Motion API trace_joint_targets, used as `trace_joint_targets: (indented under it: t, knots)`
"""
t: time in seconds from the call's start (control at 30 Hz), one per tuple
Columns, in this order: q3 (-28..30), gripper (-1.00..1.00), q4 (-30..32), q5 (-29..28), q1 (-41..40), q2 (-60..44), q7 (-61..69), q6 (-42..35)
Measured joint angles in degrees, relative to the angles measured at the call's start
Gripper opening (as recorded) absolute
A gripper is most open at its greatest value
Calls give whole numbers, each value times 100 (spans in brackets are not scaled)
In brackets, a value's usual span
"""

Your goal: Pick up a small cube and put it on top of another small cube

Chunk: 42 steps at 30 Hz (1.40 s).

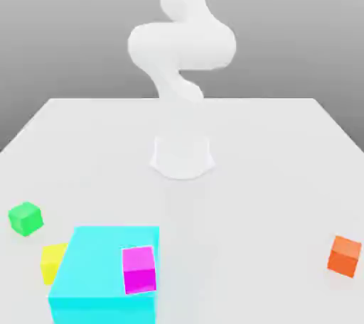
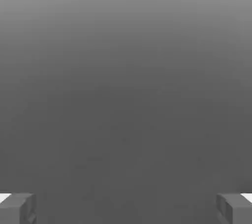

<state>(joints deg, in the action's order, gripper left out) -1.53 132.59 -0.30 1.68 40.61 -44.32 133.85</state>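
The claw (image 2: 126,208) is hanging wide apart with nothing between its fingers (image 2: 17,207), just facing blank grey background. Out on the white table (image 1: 284,159), the arm (image 1: 181,52) is rising from its base at the middle, while a pink cube (image 1: 139,269) is sitting on top of a big cyan block (image 1: 92,273) near the front. A yellow cube (image 1: 52,261) is touching that block on the exterior view's left, a green cube (image 1: 25,218) is sitting near it, and an orange cube (image 1: 345,255) is sitting well apart on the exterior view's right.
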Motion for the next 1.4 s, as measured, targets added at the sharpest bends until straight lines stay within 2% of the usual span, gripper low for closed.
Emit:
trace_joint_targets:
  t: [0.43,0.83,0.9,1.03,1.07,1.27,1.4]
  knots:
    - [-919,0,426,-293,833,-2724,694,1084]
    - [-1523,0,806,-980,1812,-5254,1024,2048]
    - [-1498,0,811,-1167,1972,-5678,976,2261]
    - [-1056,0,649,-1623,2369,-6509,661,2861]
    - [-979,-100,621,-1690,2434,-6631,610,2955]
    - [-945,-100,607,-1731,2460,-6693,580,3001]
    - [-1254,-100,745,-1359,2232,-6114,859,2564]
